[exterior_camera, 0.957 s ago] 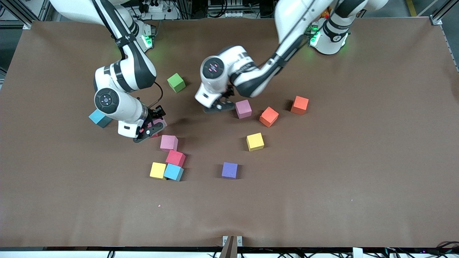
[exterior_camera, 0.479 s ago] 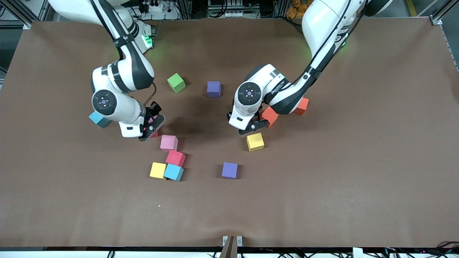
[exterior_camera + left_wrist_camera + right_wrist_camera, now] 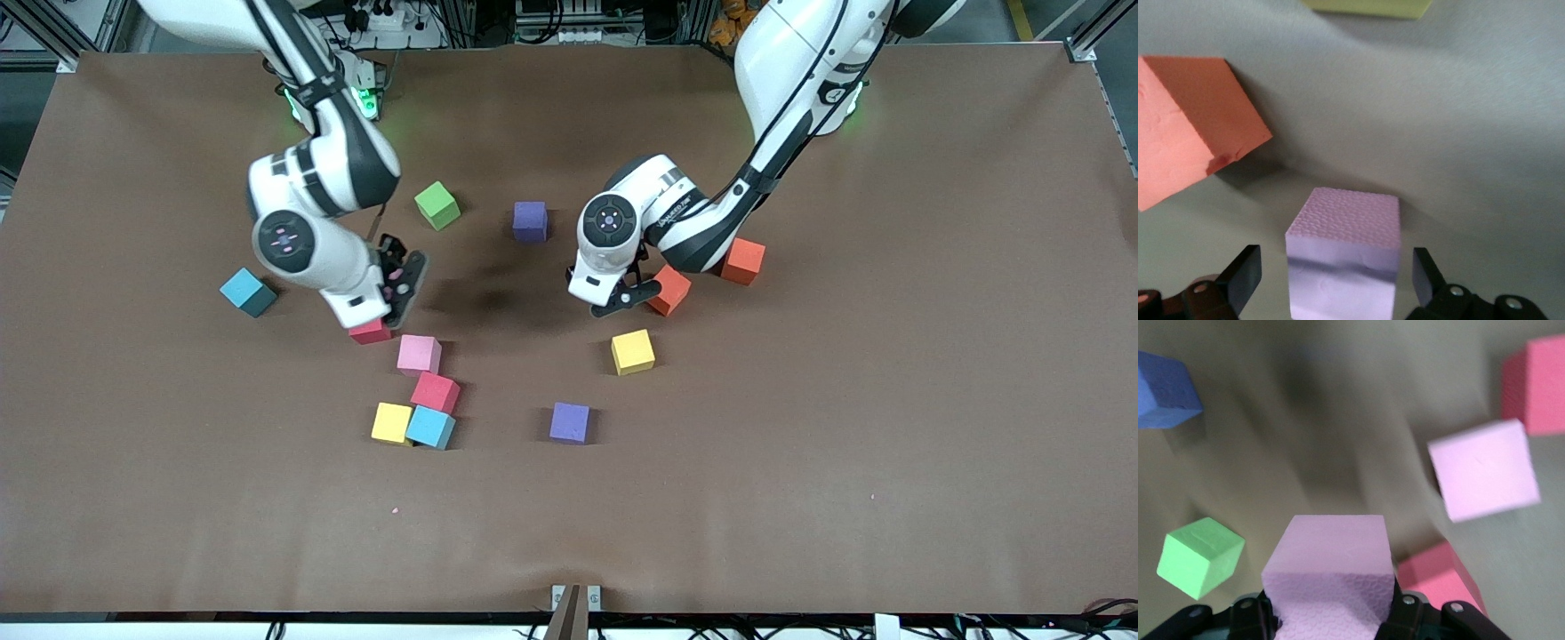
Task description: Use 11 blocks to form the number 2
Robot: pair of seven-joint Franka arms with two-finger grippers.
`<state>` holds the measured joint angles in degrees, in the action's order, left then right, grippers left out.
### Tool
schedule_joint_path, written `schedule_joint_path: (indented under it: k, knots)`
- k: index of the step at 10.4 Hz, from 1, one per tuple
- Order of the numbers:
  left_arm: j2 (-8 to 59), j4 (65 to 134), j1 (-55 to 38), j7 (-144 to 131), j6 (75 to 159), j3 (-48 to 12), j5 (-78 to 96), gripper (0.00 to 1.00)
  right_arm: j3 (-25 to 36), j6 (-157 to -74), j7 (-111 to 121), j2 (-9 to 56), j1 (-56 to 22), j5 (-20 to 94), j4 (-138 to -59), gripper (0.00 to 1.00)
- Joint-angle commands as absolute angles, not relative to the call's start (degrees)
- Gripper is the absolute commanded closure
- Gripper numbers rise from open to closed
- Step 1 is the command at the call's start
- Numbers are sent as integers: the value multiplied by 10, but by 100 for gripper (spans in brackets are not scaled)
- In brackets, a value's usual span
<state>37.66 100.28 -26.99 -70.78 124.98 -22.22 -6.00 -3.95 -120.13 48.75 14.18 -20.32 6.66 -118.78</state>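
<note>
Posture, right arm: I reach out from my base and fold at the elbow, with the wrist angled down toward the middle of the table.
Right gripper (image 3: 397,298): up in the air over the red block (image 3: 371,332), fingers clamped on the held pink block (image 3: 1328,567).
Held pink block: it sits square between my fingers, off the cloth; in the right wrist view it fills the gap from pad to pad.
Posture, left arm: I stretch from my base toward the table's middle, forearm low and wrist turned down.
Left gripper (image 3: 625,300): low over the table, just beside the nearer orange block (image 3: 669,291), fingers spread wide.
Pale pink block (image 3: 1341,260): it stands between my left fingers with a gap on each side, so neither pad touches it; the front view hides it under my hand.
Blocks near the right gripper: the loose pink block (image 3: 419,354), the second red block (image 3: 435,392), the light blue block (image 3: 431,428) and a yellow block (image 3: 391,423) lie close together, nearer to the front camera than the red block.
Other blocks: the second yellow block (image 3: 632,351) and the purple block (image 3: 569,422) lie singly; the farther orange block (image 3: 742,260) is partly under my left forearm.
Number 2: not formed; no rows of the digit stand.
Extras: the green cube (image 3: 437,204) and a teal cube (image 3: 248,292) sit apart.
</note>
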Motion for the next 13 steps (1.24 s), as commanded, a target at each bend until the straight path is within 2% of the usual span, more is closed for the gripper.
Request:
schedule_joint_path:
  k: [1, 3, 6, 7, 8, 9, 13]
  knots:
    - [364, 1030, -273, -723, 1275, -222, -76, 0, -50, -1223, 502, 127, -238, 70, -1220, 76]
    - [367, 1048, -275, -723, 1302, -223, -89, 0, -94, -1229, 504, 124, -234, 70, -1247, 76]
    - [368, 1049, -283, -736, 1303, -223, -89, 0, -168, -1312, 497, 120, -229, 70, -1308, 76]
    - [367, 1049, -283, -736, 1302, -223, -89, 10, -186, -1337, 496, 123, -224, 70, -1327, 76]
    - [365, 1047, -278, -738, 1299, -224, -88, 73, -206, -1352, 495, 126, -223, 70, -1338, 76]
    - [359, 1043, -273, -744, 1293, -224, -88, 100, -216, -1358, 476, 130, -224, 70, -1344, 76]
    - [322, 1042, -250, -790, 1237, -228, -78, 100, -236, -1389, 440, 158, -232, 63, -1344, 76]
